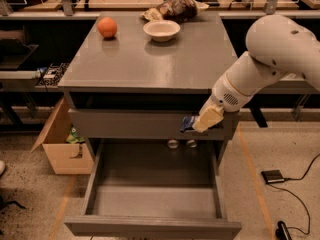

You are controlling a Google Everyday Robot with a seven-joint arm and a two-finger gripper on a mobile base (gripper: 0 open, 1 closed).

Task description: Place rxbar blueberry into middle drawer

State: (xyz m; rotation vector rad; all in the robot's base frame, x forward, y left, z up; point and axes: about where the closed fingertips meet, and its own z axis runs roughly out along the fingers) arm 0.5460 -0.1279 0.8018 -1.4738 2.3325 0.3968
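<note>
Gripper [204, 120] clamps the rxbar blueberry [187, 123] above the open middle drawer [150, 228] — orange [107, 27] and white bowl [161, 30] on the grey cabinet top [150, 59], cardboard box [57, 144] alongside.

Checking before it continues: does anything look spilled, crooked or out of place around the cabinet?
Nothing stands out. The hand holds the rxbar blueberry before the closed upper drawer front, above the open middle drawer. The orange, bowl and snack bag lie tidily on top.
</note>
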